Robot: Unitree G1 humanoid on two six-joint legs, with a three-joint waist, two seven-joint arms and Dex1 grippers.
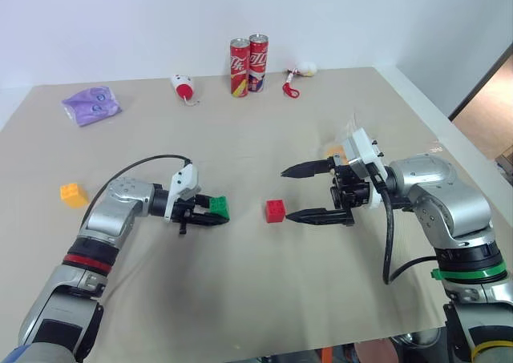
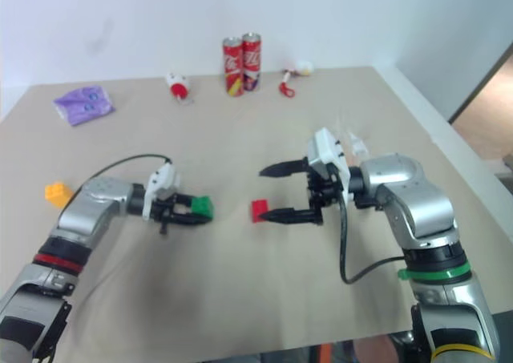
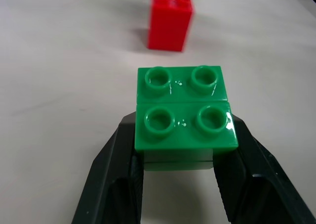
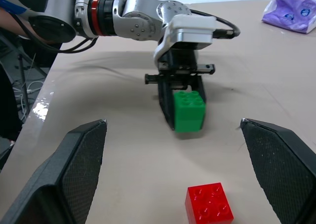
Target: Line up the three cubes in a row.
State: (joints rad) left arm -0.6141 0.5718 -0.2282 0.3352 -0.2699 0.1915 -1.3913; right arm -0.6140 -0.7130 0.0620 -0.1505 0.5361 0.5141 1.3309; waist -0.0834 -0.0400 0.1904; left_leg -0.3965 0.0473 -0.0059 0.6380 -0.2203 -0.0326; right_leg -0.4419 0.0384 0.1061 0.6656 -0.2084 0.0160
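- Beige table [image 1: 240,299] against a white wall; two red soda cans [image 1: 249,64] are parked at top centre of the head view and a purple pouch [image 1: 92,105] at upper left, well apart from the work area, so neither is likely to interfere.
- Green cube [image 1: 218,207] is clamped between the closed fingers of the left gripper [image 1: 202,214], studs up, at centre-left just above the table; apparently carried toward the red one to start the row.
- Red cube [image 1: 275,211] sits on the table at frame centre, near the green cube but apart from it; likely the row's anchor.
- Right gripper [image 1: 295,193] is spread wide and holds nothing, its lower finger just right of the red cube; probably staged to steady or nudge it.
- Yellow-orange cube [image 1: 73,195] is left at the far left edge, well apart; judged last to be fetched.
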